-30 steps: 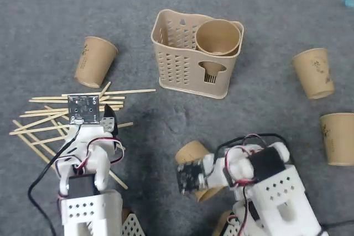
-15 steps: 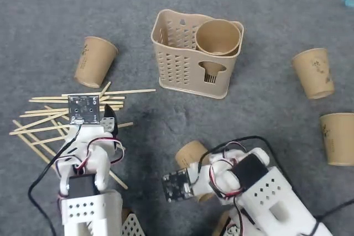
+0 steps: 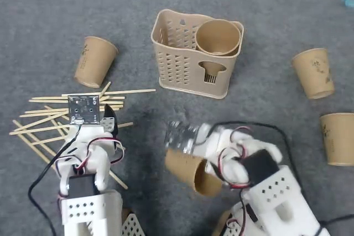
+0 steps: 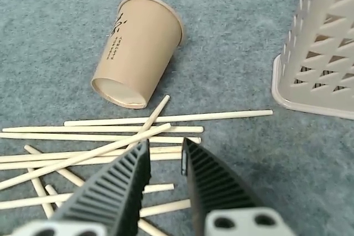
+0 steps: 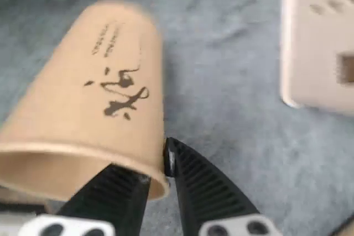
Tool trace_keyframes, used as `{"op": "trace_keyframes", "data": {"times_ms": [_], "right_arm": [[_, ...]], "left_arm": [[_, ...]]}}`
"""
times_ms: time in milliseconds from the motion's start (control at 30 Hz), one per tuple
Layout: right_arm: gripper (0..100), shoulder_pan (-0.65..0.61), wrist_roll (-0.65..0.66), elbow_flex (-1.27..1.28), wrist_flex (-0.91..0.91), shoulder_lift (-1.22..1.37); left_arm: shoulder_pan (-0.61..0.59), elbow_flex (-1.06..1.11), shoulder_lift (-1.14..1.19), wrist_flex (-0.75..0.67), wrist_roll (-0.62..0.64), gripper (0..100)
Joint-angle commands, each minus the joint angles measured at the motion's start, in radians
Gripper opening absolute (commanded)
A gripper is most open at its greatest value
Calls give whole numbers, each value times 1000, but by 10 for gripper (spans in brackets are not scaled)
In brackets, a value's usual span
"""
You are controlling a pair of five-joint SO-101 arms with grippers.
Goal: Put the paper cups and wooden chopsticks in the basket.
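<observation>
My right gripper (image 5: 157, 164) is shut on the rim of a brown paper cup (image 5: 94, 109), one finger on each side of the wall; the high view shows that cup (image 3: 188, 169) lying tilted near the table's front, at the right gripper (image 3: 213, 165). The beige basket (image 3: 182, 64) stands at the back with one paper cup (image 3: 217, 36) upright inside it. My left gripper (image 4: 166, 156) hovers over the scattered wooden chopsticks (image 4: 166, 118), its fingers a narrow gap apart and holding nothing. Beyond them lies another paper cup (image 4: 137, 51).
Two more paper cups lie at the right, one (image 3: 313, 73) farther back and one (image 3: 337, 138) at the edge. A cup (image 3: 95, 61) lies on its side at the back left. Chopsticks (image 3: 50, 115) spread across the left, around the left arm (image 3: 88, 153). Grey carpet covers the table.
The right arm has swung its wrist toward the basket and the gripped cup has shifted left and turned. The left arm has stayed still.
</observation>
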Motion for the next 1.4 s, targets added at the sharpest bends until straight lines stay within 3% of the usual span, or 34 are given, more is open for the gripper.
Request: {"op": "trace_keyframes", "data": {"times_ms": [0, 167, 367, 533, 767, 967, 1200, 1367], "right_arm": [[7, 64, -97, -130, 24, -16], [7, 150, -149, -282, 182, 110], [8, 392, -233, -509, 326, 403], [8, 591, -293, -672, 387, 602], [8, 765, -310, -804, 407, 852], [14, 825, -308, -887, 372, 1070], [184, 822, -327, -1054, 429, 1145], [157, 822, -364, -1071, 432, 1079]], "left_arm": [[3, -5, -12, -32, -9, 87], [3, -5, -12, -32, -9, 87], [3, -5, -12, -29, -9, 87], [2, -5, -12, -28, -9, 87], [2, -5, -12, -26, -9, 87], [2, -5, -12, -26, -9, 87], [2, -5, -12, -26, -9, 87], [2, -5, -12, -28, -9, 87]]}}
